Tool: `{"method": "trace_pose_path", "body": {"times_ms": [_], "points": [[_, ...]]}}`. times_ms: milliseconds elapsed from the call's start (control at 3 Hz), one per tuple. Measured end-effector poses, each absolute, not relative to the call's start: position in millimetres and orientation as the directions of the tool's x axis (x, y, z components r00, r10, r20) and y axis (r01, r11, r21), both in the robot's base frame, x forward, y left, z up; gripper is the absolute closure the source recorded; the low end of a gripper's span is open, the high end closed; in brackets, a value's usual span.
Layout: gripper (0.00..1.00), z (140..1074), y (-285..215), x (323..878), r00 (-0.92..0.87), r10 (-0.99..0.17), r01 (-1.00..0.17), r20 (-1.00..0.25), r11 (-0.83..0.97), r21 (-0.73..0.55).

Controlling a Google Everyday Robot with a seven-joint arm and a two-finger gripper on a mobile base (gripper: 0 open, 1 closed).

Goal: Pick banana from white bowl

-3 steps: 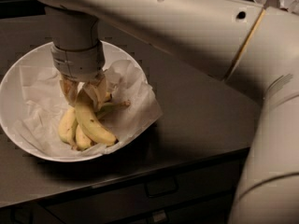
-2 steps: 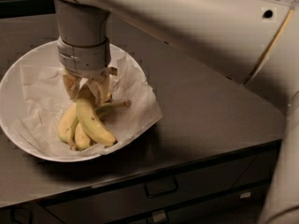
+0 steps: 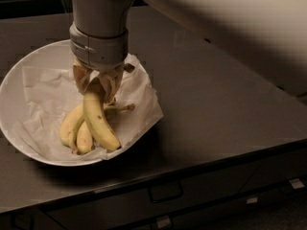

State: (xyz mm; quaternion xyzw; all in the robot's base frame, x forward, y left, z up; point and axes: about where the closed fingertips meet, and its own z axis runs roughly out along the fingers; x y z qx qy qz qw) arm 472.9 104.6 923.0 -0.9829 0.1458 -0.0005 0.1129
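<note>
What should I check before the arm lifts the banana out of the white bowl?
1. Grip: the gripper is shut on the banana, at its upper end: ok.
2. Banana off the bowl: its lower tip rests on the paper lining the white bowl: not ok.
3. Free of the other bananas: it lies against them; whether they join at the stem, cannot tell.
4. Paper clear of the grip: cannot tell.
5. Bowl seated flat on the counter: ok.
</note>
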Motion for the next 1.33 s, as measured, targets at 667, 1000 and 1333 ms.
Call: {"method": "trace_pose_path", "body": {"times_ms": [667,1000,1333], "points": [[1.0,973.5,85.4,476.0,0.956,-0.289,-0.266,0.04,-0.919,-0.29],[1.0,991.4,82.3,484.4,0.968,-0.249,-0.22,0.033,-0.904,-0.367],[1.0,993.2,85.5,483.7,0.97,-0.242,-0.21,0.039,-0.903,-0.374]]}}
